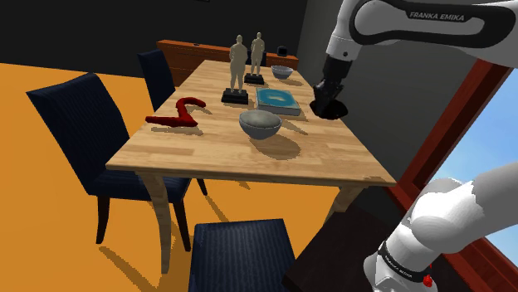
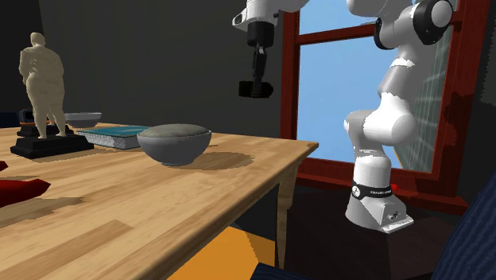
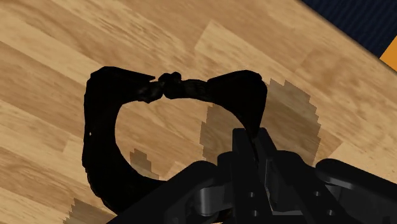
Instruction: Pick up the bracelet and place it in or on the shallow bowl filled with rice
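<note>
Gripping: the gripper [image 3: 253, 143] presses its 2 black fingers together on one side of the bracelet [image 3: 102, 137], pinching the band between them.
Bracelet: black, an open loop with a knotted join at the side away from the hand. It hangs from the fingers in the air over the table [image 1: 216, 153] and touches no surface. In the wrist view its shadow lies on the wood below.
Height: in the second exterior view the bracelet hangs well above the tabletop, higher than the bowl's rim.
Shallow bowl: the grey shallow bowl [image 1: 260, 124] stands upright on the table, filled to the rim with a grey mound. It is apart from the gripper, toward the shoulder view's lower left of it.
Neighbours: a teal book [image 1: 278, 100] lies just behind the bowl. 2 pale figurines [image 1: 238, 62] stand on black bases beyond it, and a second bowl [image 1: 282, 72] sits near the far end. A red curved object [image 1: 177, 114] lies at the shoulder view's left.
Seating: dark blue chairs [image 1: 70, 116] stand at the table on an orange floor [image 1: 33, 191].
Backdrop: the white arm [image 1: 415, 21] reaches over the table, and a red window frame [image 2: 289, 103] stands behind it.
</note>
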Action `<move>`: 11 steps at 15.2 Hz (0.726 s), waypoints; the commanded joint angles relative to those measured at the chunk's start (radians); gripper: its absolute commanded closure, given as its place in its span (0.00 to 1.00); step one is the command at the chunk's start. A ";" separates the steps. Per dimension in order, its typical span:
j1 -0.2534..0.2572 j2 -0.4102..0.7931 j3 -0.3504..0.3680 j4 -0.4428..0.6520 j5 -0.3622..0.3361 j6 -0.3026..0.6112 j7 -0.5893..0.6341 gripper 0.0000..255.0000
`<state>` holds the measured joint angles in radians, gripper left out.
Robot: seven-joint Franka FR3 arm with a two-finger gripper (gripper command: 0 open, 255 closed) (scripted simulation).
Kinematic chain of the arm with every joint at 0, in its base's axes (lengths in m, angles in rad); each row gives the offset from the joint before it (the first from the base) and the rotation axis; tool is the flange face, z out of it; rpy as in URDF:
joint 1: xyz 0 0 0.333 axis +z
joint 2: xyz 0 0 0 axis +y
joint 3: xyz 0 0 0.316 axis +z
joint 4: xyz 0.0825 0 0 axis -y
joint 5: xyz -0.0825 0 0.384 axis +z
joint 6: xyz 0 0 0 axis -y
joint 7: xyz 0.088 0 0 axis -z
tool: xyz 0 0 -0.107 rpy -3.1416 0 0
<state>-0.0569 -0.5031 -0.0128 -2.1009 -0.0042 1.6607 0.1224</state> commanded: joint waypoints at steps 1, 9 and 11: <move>0.003 0.037 0.006 0.039 0.003 -0.003 0.008 1.00; 0.026 0.341 0.055 0.338 0.008 0.003 0.079 1.00; 0.033 0.422 0.065 0.430 0.004 -0.009 0.096 1.00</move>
<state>-0.0284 -0.1185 0.0460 -1.7102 0.0017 1.6543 0.2078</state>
